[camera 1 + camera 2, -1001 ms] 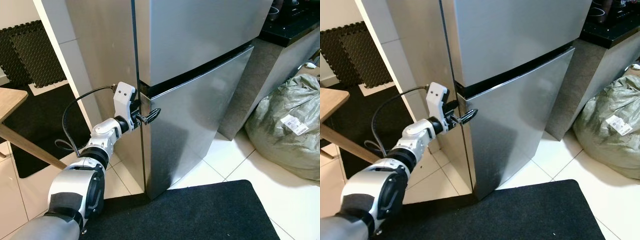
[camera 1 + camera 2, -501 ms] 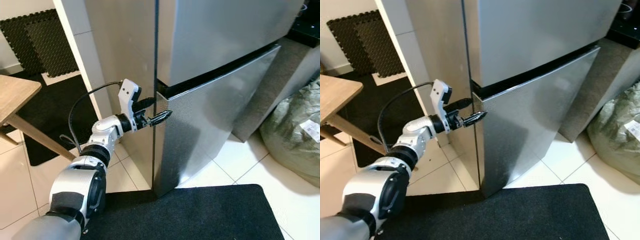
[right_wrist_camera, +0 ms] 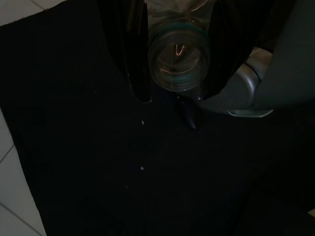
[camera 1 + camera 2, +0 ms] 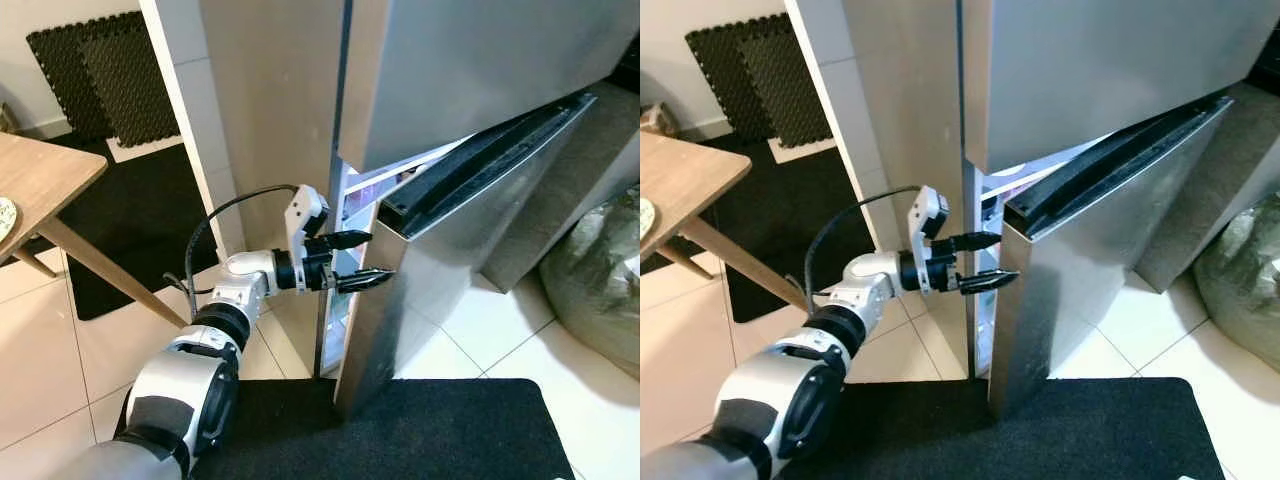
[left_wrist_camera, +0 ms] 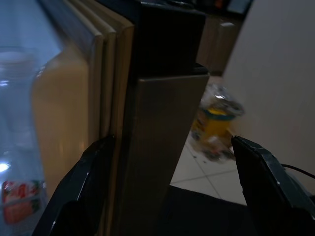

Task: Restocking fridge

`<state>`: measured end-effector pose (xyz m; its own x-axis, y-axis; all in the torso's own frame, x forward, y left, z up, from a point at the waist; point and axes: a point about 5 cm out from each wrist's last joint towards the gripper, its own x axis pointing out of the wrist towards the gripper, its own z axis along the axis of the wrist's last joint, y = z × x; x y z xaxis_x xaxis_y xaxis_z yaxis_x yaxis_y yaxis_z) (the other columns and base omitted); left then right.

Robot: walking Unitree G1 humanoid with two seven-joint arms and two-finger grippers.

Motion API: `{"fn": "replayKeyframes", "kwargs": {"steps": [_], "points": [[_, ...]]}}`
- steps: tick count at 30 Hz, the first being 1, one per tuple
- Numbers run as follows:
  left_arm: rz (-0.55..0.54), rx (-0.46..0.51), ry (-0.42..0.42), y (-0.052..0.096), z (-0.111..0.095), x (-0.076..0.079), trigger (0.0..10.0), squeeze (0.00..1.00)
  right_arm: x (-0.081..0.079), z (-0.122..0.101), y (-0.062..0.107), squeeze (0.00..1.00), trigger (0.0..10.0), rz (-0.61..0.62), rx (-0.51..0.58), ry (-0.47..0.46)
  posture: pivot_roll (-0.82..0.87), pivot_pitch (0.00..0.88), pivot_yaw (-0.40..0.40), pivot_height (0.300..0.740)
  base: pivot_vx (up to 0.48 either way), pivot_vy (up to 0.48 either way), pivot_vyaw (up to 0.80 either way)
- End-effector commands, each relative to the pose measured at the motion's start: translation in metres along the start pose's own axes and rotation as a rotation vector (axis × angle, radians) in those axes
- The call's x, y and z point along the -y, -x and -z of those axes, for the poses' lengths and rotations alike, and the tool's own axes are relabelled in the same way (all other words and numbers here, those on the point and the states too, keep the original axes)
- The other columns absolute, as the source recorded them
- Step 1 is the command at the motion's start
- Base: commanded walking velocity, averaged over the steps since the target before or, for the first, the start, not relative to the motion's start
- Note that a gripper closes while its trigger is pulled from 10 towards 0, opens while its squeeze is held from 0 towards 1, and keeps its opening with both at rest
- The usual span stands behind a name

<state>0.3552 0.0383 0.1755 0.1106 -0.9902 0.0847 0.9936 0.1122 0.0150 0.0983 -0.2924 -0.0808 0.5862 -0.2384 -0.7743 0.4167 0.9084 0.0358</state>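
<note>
The steel fridge has its upper door (image 4: 480,70) closed and its lower door (image 4: 450,270) swung partly out, leaving a lit gap at the handle side. My left gripper (image 4: 378,256) is open and straddles that door's free edge, one finger behind it and one in front. In the left wrist view the door edge (image 5: 162,147) stands between the fingers (image 5: 93,187), with a clear red-labelled bottle (image 5: 17,162) inside the fridge. My right gripper (image 3: 170,101) is shut on a clear bottle (image 3: 178,54), held over the black mat (image 3: 98,172).
A black mat (image 4: 440,430) lies on the tiled floor before the fridge. A wooden table (image 4: 40,185) stands at the left over a dark rug (image 4: 130,220). A grey sack (image 4: 600,280) and a cabinet (image 4: 590,170) sit right of the fridge.
The lower fridge door has swung from closed to partly open, drawn by my left gripper at its edge. The head camera has shifted too.
</note>
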Motion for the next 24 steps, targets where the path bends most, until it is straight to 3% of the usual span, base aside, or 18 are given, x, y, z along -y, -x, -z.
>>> {"fn": "replayKeyframes", "kwargs": {"steps": [1,4,6,7,9,10,12,13,15,20,22,24], "points": [[0.05,-0.008,0.018,-0.008,0.007,0.008,10.0,0.0,0.002,0.01,0.003,0.0,10.0,0.015,-0.028,-0.024,-0.26,0.127,0.031,0.74,0.0,0.0,0.0],[0.096,-0.014,0.053,-0.01,0.017,0.015,10.0,0.0,0.0,0.01,0.002,0.0,10.0,0.015,-0.029,-0.027,-0.26,0.117,0.035,0.74,0.0,0.0,0.0],[0.19,-0.036,0.118,-0.014,0.04,0.035,10.0,0.0,-0.002,0.01,0.001,0.0,10.0,0.015,-0.031,-0.032,-0.26,0.102,0.038,0.74,0.0,0.0,0.0],[0.19,-0.036,0.118,-0.014,0.04,0.035,10.0,0.0,-0.002,0.01,0.001,0.0,10.0,0.015,-0.031,-0.032,-0.26,0.102,0.038,0.74,0.0,0.0,0.0],[0.269,-0.063,0.183,-0.018,0.067,0.059,10.0,0.0,-0.005,0.009,0.0,0.0,10.0,0.015,-0.032,-0.038,-0.25,0.081,0.04,0.74,0.0,0.0,0.0],[0.269,-0.063,0.183,-0.018,0.067,0.059,10.0,0.0,-0.005,0.009,0.0,0.0,10.0,0.015,-0.032,-0.038,-0.25,0.081,0.04,0.74,0.0,0.0,0.0],[0.3,-0.074,0.234,-0.02,0.086,0.076,10.0,0.0,-0.008,0.007,-0.002,0.0,10.0,0.013,-0.031,-0.042,-0.25,0.068,0.04,0.74,0.0,0.0,0.0],[0.3,-0.074,0.234,-0.02,0.086,0.076,10.0,0.0,-0.008,0.007,-0.002,0.0,10.0,0.013,-0.031,-0.042,-0.25,0.068,0.04,0.74,0.0,0.0,0.0],[0.292,-0.072,0.294,-0.021,0.102,0.091,10.0,0.0,-0.012,0.004,-0.004,0.0,10.0,0.009,-0.027,-0.046,-0.25,0.052,0.04,0.74,0.0,0.0,0.0],[0.24,-0.086,0.33,-0.015,0.113,0.096,10.0,0.0,-0.015,0.001,-0.005,0.0,10.0,0.003,-0.022,-0.047,-0.24,0.048,0.039,0.74,0.0,0.0,0.0],[0.066,-0.174,0.375,0.01,0.136,0.094,10.0,0.0,-0.019,-0.001,-0.007,0.0,10.0,-0.007,-0.02,-0.042,-0.23,0.037,0.038,0.74,0.0,0.0,0.0],[0.066,-0.174,0.375,0.01,0.136,0.094,10.0,0.0,-0.019,-0.001,-0.007,0.0,10.0,-0.007,-0.02,-0.042,-0.23,0.037,0.038,0.74,0.0,0.0,0.0]]}}
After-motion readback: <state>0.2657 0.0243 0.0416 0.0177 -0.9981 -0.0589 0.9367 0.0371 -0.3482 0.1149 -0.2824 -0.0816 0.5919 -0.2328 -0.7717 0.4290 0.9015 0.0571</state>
